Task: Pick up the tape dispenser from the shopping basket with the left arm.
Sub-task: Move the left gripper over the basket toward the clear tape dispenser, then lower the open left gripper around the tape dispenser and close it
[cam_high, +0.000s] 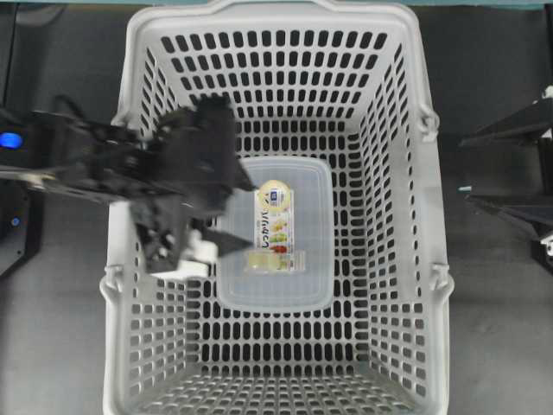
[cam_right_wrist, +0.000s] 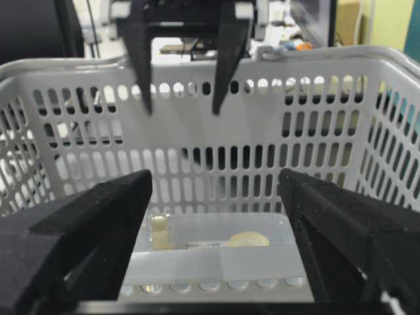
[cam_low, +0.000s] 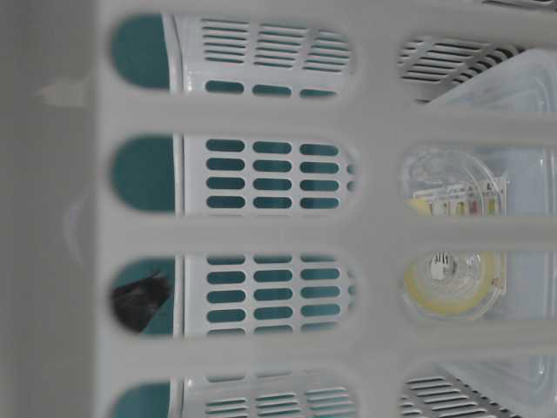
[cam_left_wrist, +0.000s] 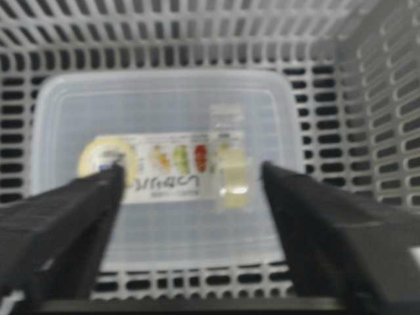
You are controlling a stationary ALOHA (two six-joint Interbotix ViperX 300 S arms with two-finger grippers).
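Observation:
The tape dispenser [cam_high: 275, 226], a small clear one with yellow tape, stands on edge on a translucent tray [cam_high: 315, 268] on the floor of the light-grey shopping basket [cam_high: 285, 15]. My left gripper [cam_high: 246, 216] is open and empty inside the basket, just left of the dispenser, with its fingers pointing at it. In the left wrist view the dispenser stands beyond and between the spread fingers of that gripper [cam_left_wrist: 191, 169]. My right gripper [cam_high: 467, 170] is open and empty, outside the basket's right wall. Its own view [cam_right_wrist: 215, 180] shows the dispenser over the near rim.
The tray [cam_left_wrist: 164, 98] covers the middle of the basket floor. The slotted basket walls [cam_left_wrist: 367, 98] rise close on all sides. The left gripper [cam_right_wrist: 180, 110] shows above the far rim [cam_right_wrist: 315, 59] in the right wrist view. The table-level view looks through the wall [cam_low: 261, 235] at the dispenser [cam_low: 452, 279].

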